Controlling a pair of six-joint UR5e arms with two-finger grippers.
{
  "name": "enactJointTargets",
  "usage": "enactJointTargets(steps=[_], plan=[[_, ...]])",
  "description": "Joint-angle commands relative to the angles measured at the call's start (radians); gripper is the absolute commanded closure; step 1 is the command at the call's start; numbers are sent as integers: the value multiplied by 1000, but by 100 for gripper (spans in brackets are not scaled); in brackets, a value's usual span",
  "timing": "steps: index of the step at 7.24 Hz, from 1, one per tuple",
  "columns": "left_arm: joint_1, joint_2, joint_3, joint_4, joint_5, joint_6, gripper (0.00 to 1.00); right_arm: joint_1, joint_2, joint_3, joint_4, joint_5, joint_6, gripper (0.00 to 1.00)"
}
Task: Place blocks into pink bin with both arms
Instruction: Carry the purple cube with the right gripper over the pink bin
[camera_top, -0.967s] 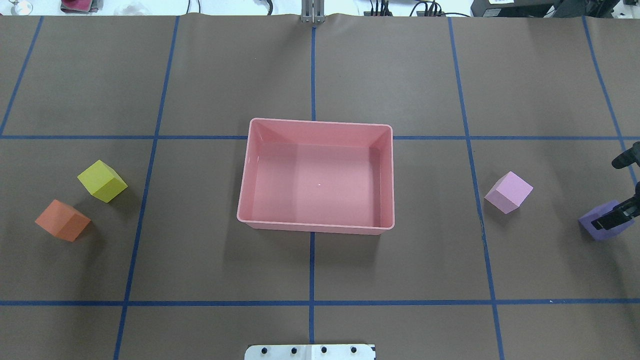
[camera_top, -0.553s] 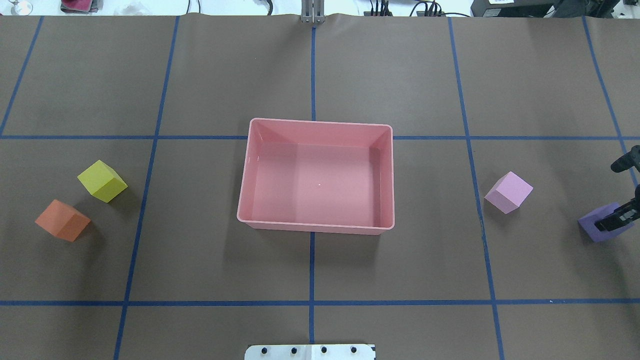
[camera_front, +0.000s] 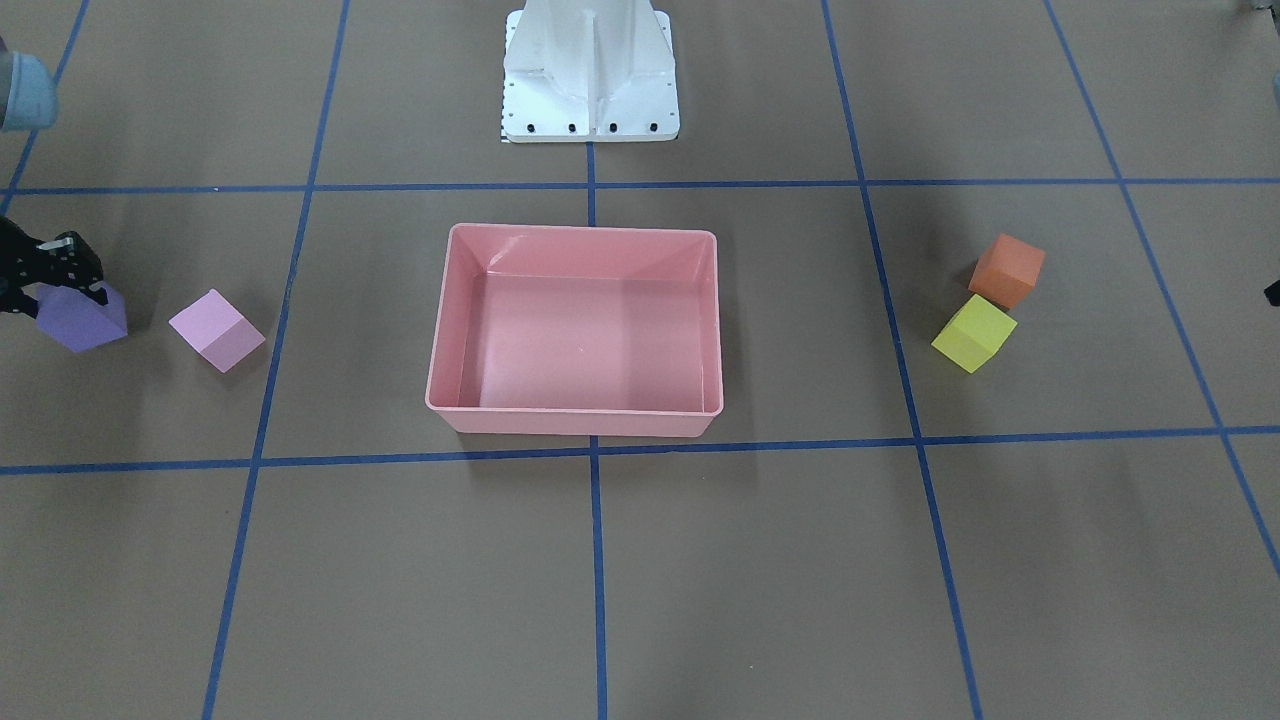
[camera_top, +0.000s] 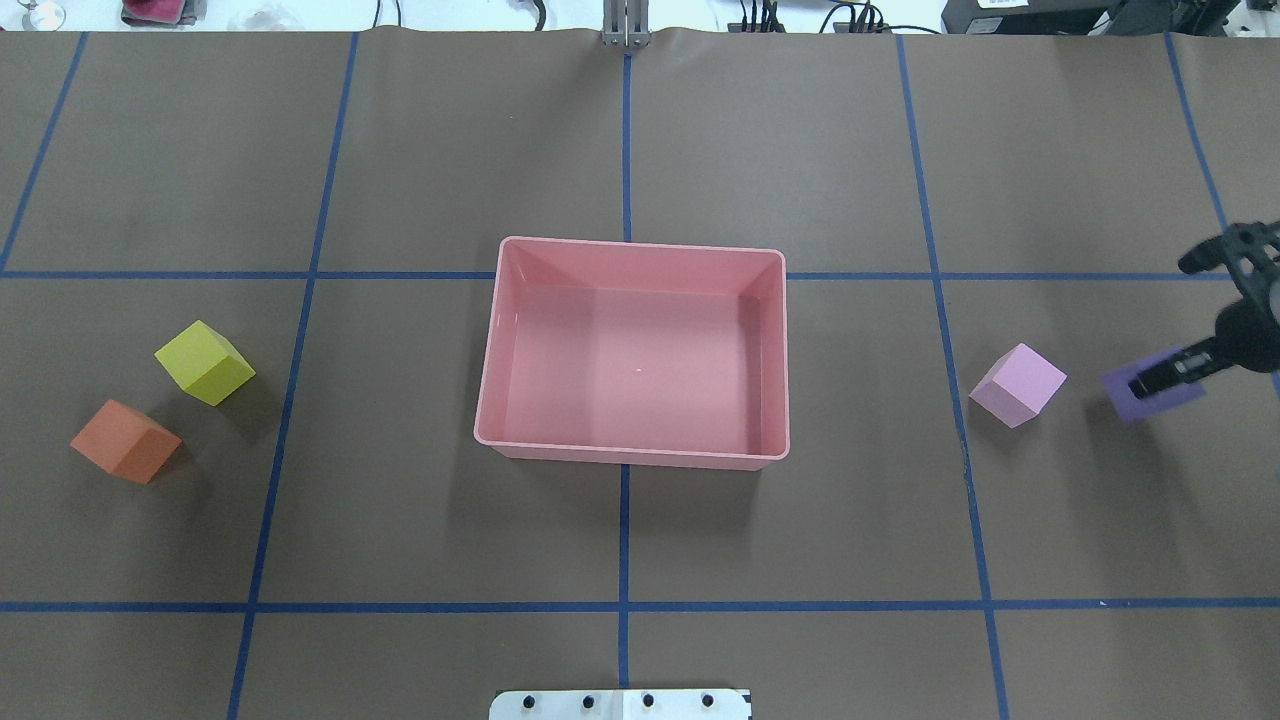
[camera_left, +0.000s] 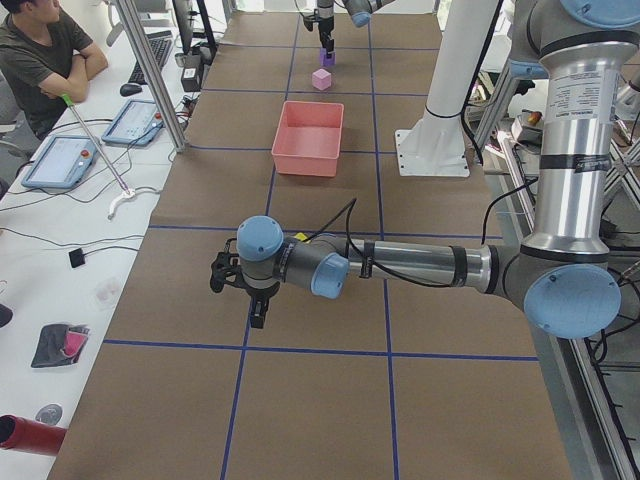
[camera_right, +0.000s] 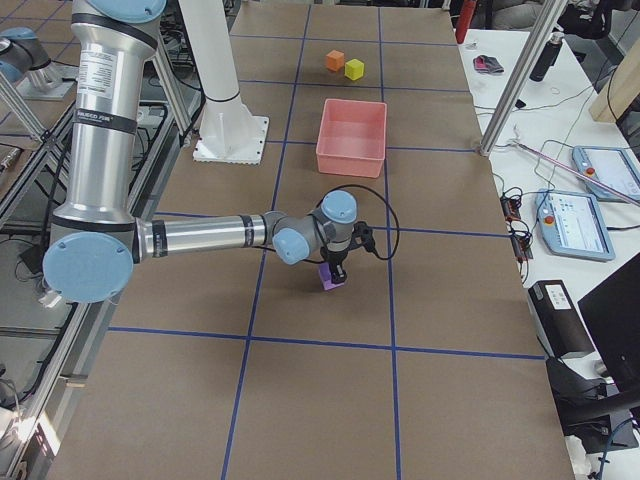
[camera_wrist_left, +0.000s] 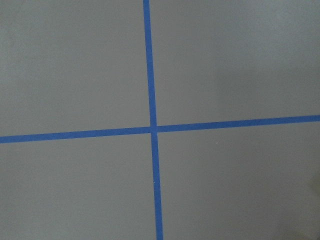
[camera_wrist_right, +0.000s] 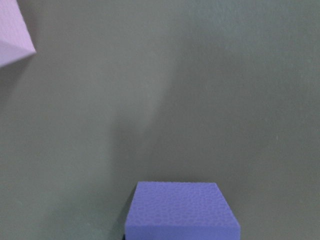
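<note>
Right gripper (camera_top: 1165, 380): we find it clamped on the purple block (camera_top: 1135, 392), which seems to hang just clear of the table.
Left gripper (camera_left: 256, 312): it hangs above the table; we cannot tell whether its jaws are apart or together.
Remaining blocks: the pink block (camera_top: 1018, 385) lies between the right gripper and the bin (camera_top: 640, 452). The yellow block (camera_top: 204, 362) and orange block (camera_top: 125, 440) sit beyond the bin, on the left gripper's side.
Bin: no blocks are in it, and it is well apart from both grippers.
Risk, collision: we judge that a low carry toward the bin could clip the pink block and knock it away.
Risk, grip: the jaws appear to hold the purple block near one edge, so it could twist or slip free.
Risk, rim: too low a release height could catch the block on the near wall of the bin.
Surface: brown paper marked with blue tape lines (camera_wrist_left: 150, 65); it is flat and matte.
Room: a seated person (camera_left: 45, 50) watches from a side bench with tablets (camera_left: 65, 160). A white pedestal (camera_front: 590, 70) stands behind the bin.
</note>
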Motion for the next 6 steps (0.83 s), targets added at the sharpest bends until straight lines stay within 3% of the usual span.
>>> enactJointTargets(steps=[1,3,4,6], plan=[[147,-63,-6,-65,4,-189,1,-39,268,-2,-102,-3,336,100],[173,-67,-17,-73,1,-202,0,-197,545,4,-298,-123,594,100],[173,-67,-16,-73,1,-202,0,-217,645,4,-387,-124,626,100],[173,-65,-17,-75,0,-202,0,-312,743,-18,-400,-169,734,100]])
